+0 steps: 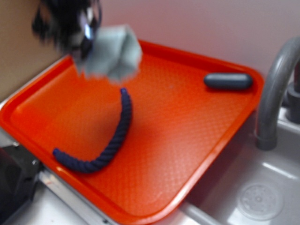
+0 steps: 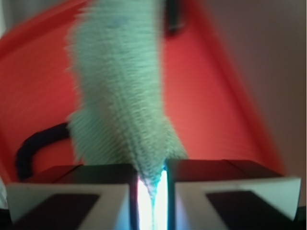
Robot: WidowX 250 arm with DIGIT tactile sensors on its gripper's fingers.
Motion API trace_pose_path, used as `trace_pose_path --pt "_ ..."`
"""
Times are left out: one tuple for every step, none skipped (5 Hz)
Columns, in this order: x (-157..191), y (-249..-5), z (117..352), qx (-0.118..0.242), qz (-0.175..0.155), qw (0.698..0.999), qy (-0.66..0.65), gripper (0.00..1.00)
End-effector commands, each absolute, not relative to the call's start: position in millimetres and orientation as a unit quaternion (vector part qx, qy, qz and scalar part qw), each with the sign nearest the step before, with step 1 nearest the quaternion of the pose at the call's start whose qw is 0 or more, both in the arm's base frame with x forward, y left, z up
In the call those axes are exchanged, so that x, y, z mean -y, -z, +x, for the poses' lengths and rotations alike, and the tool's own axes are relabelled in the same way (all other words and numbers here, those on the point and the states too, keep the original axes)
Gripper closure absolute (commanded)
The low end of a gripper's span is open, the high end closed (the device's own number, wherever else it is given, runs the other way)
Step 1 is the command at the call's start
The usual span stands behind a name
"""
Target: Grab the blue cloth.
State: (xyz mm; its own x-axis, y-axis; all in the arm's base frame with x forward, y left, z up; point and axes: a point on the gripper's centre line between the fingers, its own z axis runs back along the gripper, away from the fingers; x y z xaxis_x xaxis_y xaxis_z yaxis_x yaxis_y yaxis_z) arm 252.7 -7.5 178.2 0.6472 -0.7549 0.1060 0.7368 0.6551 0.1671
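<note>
**Claw pinches cloth above the tray**

Claw (image 2: 152, 191) clamps a fold of the blue cloth (image 1: 112, 51), which dangles clear of the orange tray (image 1: 187, 140) at eleven o'clock, so the grab looks done; the navy rope (image 1: 110, 140) lies below.

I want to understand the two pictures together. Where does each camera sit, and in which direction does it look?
Exterior: sits above and in front of the orange tray, looking down at an angle; it sees the gripper, blurred, holding the blue cloth up, across the tray from a grey faucet.
Wrist: sits on the arm just behind the gripper, looking along the fingers down to the tray; the cloth hangs pinched between them.
Shared: the cloth, the tray, the navy rope.
</note>
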Motion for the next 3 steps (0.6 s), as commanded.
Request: trace_pose_path --pt "-27.3 -259.1 181.4 0.05 0.046 0.981 0.18 1.0" --pt "-12.3 -255.8 168.6 0.038 0.056 0.996 0.056 1.0" --pt "8.0 -251.0 171.2 0.026 0.071 0.995 -0.059 1.0"
